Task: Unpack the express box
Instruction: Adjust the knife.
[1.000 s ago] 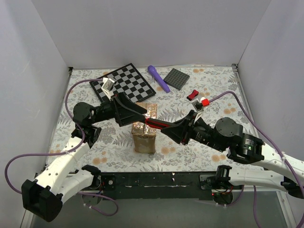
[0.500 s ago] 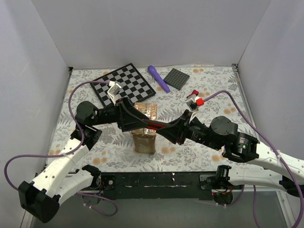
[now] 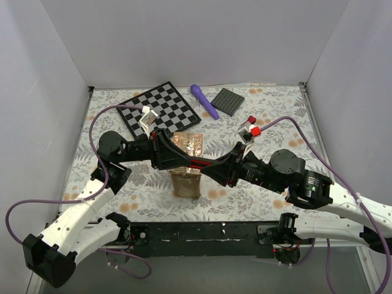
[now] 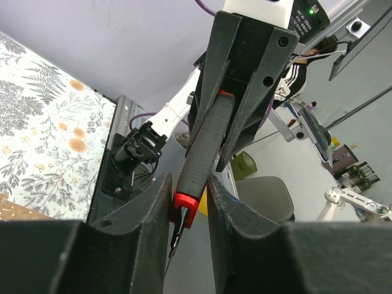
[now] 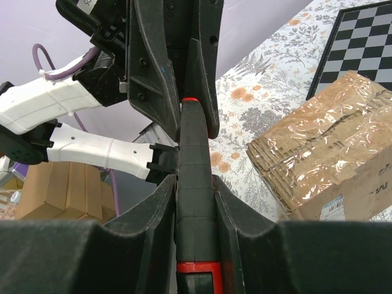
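Observation:
The express box (image 3: 186,182) is a small brown carton with shiny tape over its closed top and stands mid-table; it also shows in the right wrist view (image 5: 334,162). Just above it hangs a black knife with red ends (image 3: 198,163), held level between both arms. My right gripper (image 3: 212,167) is shut on the knife's black handle (image 5: 195,165). My left gripper (image 3: 182,160) meets it from the left, its fingers pressed on the red blade end (image 4: 187,208), the thin blade poking out between them.
A checkered board (image 3: 160,109) lies at the back left, a purple cylinder (image 3: 204,101) and a flat dark grey square plate (image 3: 229,100) at the back centre. White walls enclose the flowered table on three sides.
My left gripper's fingers have closed from wide open onto the knife's blade end. The right arm has pushed the knife a little to the left, over the box.

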Action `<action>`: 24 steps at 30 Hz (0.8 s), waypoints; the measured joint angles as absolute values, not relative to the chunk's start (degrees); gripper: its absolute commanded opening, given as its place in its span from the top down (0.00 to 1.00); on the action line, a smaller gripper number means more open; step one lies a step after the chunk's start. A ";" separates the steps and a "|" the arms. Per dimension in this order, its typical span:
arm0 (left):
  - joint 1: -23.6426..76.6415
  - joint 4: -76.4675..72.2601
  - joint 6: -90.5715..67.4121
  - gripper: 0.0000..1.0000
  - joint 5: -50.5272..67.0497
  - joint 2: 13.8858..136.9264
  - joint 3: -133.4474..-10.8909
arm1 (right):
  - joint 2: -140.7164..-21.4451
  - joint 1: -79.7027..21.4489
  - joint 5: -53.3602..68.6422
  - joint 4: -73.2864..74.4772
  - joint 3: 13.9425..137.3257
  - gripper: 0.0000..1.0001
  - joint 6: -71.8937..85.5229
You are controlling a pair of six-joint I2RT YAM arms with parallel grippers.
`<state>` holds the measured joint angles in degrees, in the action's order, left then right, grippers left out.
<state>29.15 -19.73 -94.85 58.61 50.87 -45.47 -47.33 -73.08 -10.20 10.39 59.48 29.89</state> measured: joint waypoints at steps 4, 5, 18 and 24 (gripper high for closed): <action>29.34 -20.88 -94.52 1.00 59.20 50.46 -45.39 | -47.29 -73.08 -9.61 10.41 59.83 0.99 30.00; 29.39 -21.34 -94.56 1.00 59.16 50.30 -45.30 | -47.29 -73.08 -9.43 10.39 59.94 0.80 30.00; 29.87 -26.09 -97.71 1.00 48.56 44.29 -42.13 | -47.70 -72.75 -9.67 3.84 59.70 0.07 30.11; 30.26 -29.02 -102.30 1.00 40.80 44.01 -39.29 | -46.44 -72.71 -12.60 -6.00 54.98 0.05 29.54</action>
<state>30.26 -29.02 -102.30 40.80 44.01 -39.29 -46.44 -72.71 -12.60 -6.00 54.98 29.54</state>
